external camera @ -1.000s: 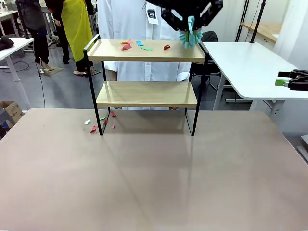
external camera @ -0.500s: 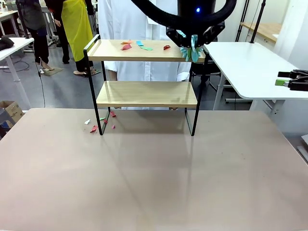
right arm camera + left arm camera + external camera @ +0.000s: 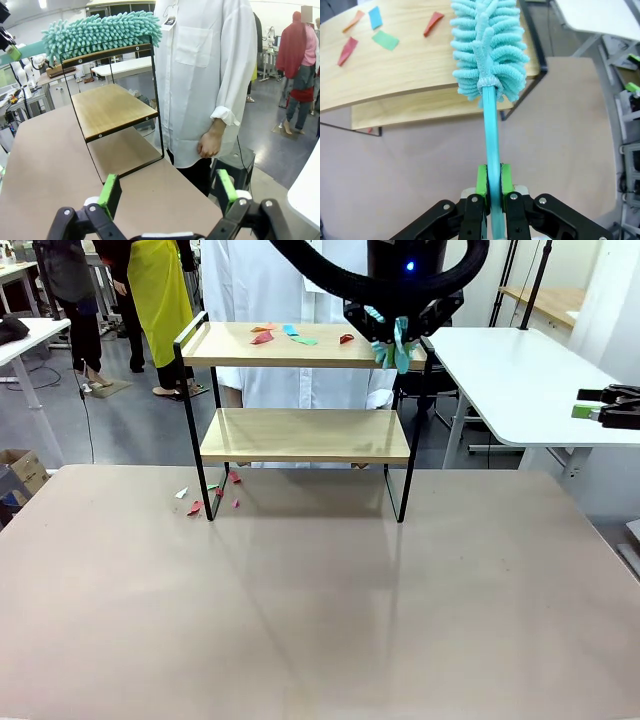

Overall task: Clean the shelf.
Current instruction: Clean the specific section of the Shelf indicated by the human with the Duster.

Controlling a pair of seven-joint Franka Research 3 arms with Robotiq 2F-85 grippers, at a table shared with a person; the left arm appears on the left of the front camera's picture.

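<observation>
Front view: the shelf (image 3: pixel 305 390) stands on the far middle of the beige counter (image 3: pixel 320 620), its two light wooden boards carried in a thin black frame. The left pincer (image 3: pixel 397 320) comes down from above at the shelf's right end, closed on the handle of a teal microfibre duster (image 3: pixel 393 348). The duster's fluffy head hangs at the right end of the top board, beside the side rail. Coloured paper scraps (image 3: pixel 290 335) lie on the top board to the left of the duster (red, orange, blue and green pieces), the nearest a red one. More small scraps (image 3: pixel 210 498) lie on the counter around the shelf's near left leg. The lower board looks bare. A person in a white coat (image 3: pixel 270 280) stands just behind the shelf at the far side.

Left wrist view: the green pads (image 3: pixel 481 180) clamp the thin teal handle between them, and the duster head spreads over the right part of the top board; whether its fibres press on the wood I cannot tell.

Right wrist view: the right pincer (image 3: pixel 167 192) is wide open with nothing between its pads, looking along the counter at the shelf's right end, with the person's hand (image 3: pixel 210 142) hanging beside the shelf.
</observation>
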